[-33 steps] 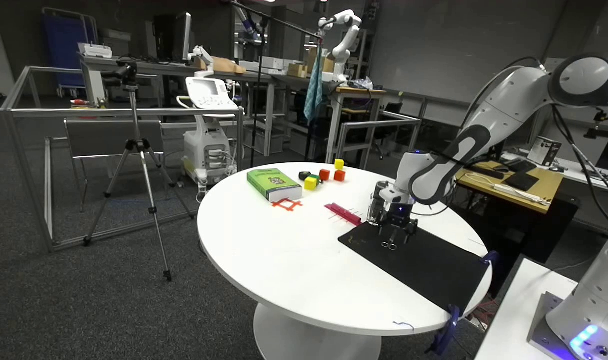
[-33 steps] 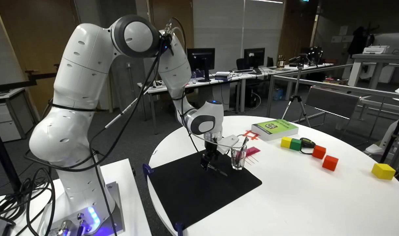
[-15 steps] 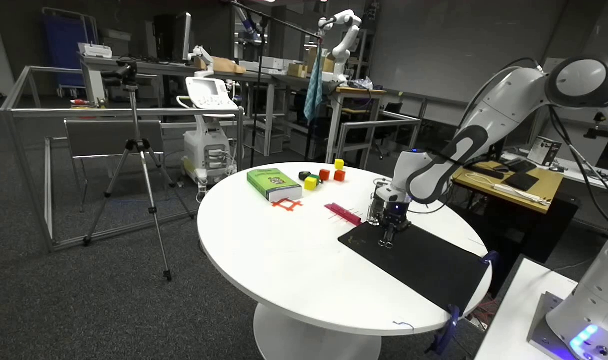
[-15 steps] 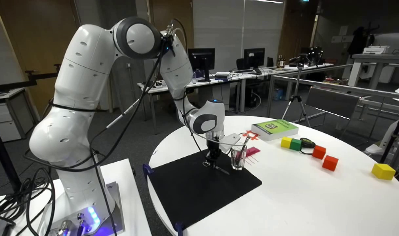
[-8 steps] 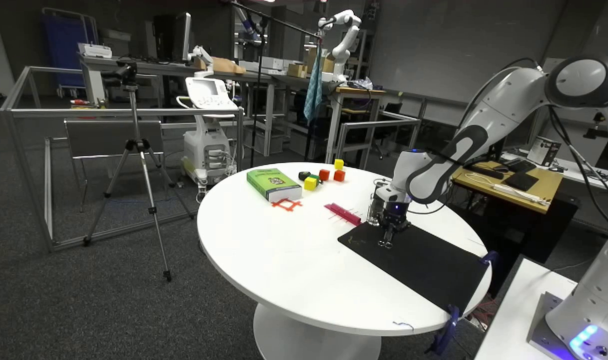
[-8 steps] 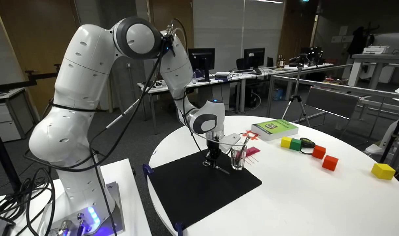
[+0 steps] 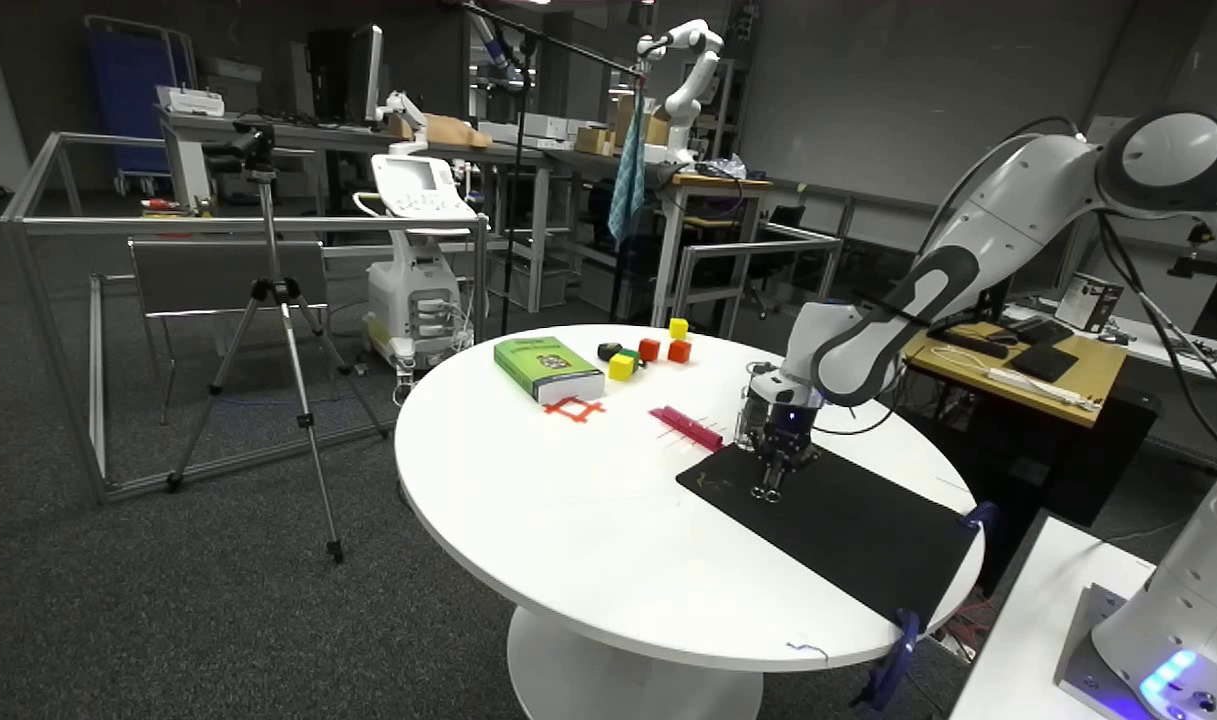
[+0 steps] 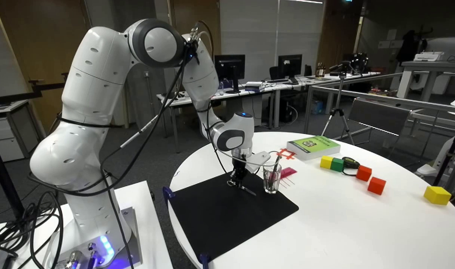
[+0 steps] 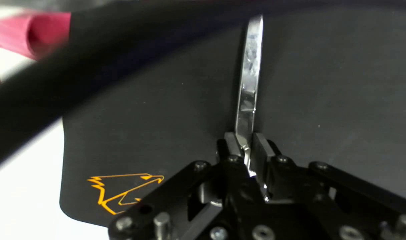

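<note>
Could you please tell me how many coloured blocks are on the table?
5. Left to right in an exterior view: a yellow block, a green block beside it, a red block, another red block, and, set apart, a second yellow block. None seems hidden.

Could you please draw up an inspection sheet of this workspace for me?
Surface: round white table with a black mat; blue clamps at two mat corners.
Job's things: scissors, blades together; cannot tell whether they touch the mat.
Clutter: glass with something slim leaning in it, by the mat's edge; pink tube; green book; five colored blocks; what looks like a tape measure.
End effector: closed on the scissors.
Cables: blurred dark band, likely a cable, across the wrist view; tangled cables beside the robot's base.
Surroundings: tripod, metal railings, monitors, a second robot arm.
</note>
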`<action>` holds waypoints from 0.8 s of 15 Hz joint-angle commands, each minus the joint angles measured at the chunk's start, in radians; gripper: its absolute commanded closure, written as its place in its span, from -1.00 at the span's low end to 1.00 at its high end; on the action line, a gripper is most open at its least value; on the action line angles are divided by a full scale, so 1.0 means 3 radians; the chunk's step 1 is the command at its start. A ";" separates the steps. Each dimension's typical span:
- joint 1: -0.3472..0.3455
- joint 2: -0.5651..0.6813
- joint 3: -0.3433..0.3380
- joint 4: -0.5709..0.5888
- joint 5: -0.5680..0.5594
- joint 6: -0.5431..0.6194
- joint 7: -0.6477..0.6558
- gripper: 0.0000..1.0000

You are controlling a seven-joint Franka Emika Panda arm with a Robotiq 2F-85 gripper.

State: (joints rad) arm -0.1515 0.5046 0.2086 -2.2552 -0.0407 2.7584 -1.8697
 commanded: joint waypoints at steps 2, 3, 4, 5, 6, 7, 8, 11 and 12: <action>-0.0071 -0.0303 0.0125 -0.0274 0.0114 0.0090 0.0009 0.92; -0.0052 -0.0367 0.0116 -0.0318 0.0112 0.0095 0.0030 0.92; -0.0040 -0.0419 0.0112 -0.0358 0.0113 0.0103 0.0045 0.92; -0.0022 -0.0487 0.0100 -0.0405 0.0110 0.0123 0.0065 0.92; -0.0018 -0.0549 0.0103 -0.0448 0.0120 0.0129 0.0066 0.92; -0.0016 -0.0630 0.0111 -0.0501 0.0139 0.0129 0.0067 0.92; -0.0008 -0.0711 0.0114 -0.0546 0.0157 0.0115 0.0069 0.92; 0.0003 -0.0916 0.0151 -0.0643 0.0295 0.0072 0.0046 0.92; 0.0011 -0.0981 0.0164 -0.0667 0.0369 0.0067 0.0043 0.92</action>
State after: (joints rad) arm -0.1541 0.3135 0.2444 -2.3841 0.0145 2.7621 -1.8657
